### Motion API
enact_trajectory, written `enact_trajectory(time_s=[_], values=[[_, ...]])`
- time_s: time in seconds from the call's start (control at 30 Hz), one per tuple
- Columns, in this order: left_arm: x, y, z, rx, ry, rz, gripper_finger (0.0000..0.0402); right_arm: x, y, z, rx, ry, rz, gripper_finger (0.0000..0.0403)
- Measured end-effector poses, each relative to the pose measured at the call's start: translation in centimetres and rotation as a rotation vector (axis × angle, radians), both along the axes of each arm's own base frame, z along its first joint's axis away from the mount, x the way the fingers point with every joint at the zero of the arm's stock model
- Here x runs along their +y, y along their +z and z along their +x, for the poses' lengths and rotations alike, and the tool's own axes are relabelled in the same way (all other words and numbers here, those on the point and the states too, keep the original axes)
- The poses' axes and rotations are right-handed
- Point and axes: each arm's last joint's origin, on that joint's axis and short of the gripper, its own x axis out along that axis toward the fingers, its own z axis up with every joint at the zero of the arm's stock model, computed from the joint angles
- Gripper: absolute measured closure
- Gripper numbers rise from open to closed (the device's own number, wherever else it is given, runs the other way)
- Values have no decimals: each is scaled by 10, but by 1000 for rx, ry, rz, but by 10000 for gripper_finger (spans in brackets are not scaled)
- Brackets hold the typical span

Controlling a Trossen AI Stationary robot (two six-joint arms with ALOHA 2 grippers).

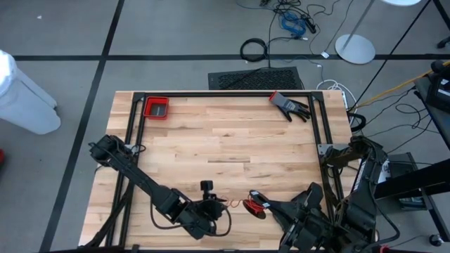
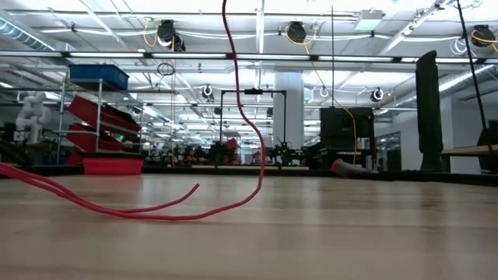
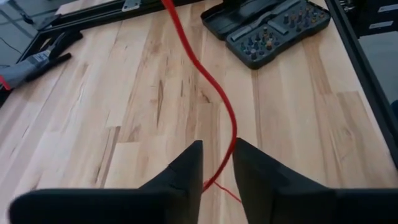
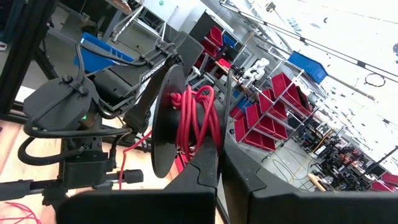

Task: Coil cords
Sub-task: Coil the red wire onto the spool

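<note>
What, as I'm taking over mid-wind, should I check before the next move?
1. Right gripper shut on disc: ok.
2. Cord turns sit on the disc: ok, several red wraps.
3. Cord runs between the left gripper fingers: ok.
4. Left fingers clamped on cord: not ok, a gap shows on both sides.
5. Cord apart from bit case: ok.
6. Slack on table free of knots: cannot tell, part of it is out of view.

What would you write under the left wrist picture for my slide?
Left hand closing around the red cord above the wooden table.
</note>
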Motion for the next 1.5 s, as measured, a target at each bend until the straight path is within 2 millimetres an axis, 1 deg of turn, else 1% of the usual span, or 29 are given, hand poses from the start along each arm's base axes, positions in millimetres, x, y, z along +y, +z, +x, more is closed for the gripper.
enact_trajectory(time_s=[0.1, 0.2, 0.27, 0.63, 0.73, 0.83, 0.93, 1.07, 1.27, 1.43, 1.5], values=[[0, 0, 0, 1, -2, 2, 340, 0, 0, 0, 0, 0, 0, 403], [0, 0, 0, 2, -2, 3, 379, 0, 0, 0, 0, 0, 0, 403], [0, 0, 0, 2, -1, 3, 393, 0, 0, 0, 0, 0, 0, 403], [4, 1, 2, -32, 55, 36, 400, -2, 0, 2, -3, -5, 8, 403], [7, 2, 3, -70, 120, 43, 400, -4, 0, 6, -12, -15, 26, 403], [13, 3, 4, -124, 226, 63, 400, -7, 0, 9, -29, -21, 56, 403], [17, 4, 6, -141, 262, 71, 401, -7, 0, 9, -41, -21, 80, 403], [23, -6, 6, -132, 296, 39, 401, -6, 0, 9, -57, -20, 107, 403], [46, -35, 7, -90, 389, -19, 401, -8, 0, 11, -71, -19, 140, 403], [57, -52, 6, -86, 414, -59, 401, -13, -2, 20, -71, -20, 156, 403], [59, -54, 7, -90, 416, -69, 401, -16, -4, 27, -69, -36, 152, 403]])
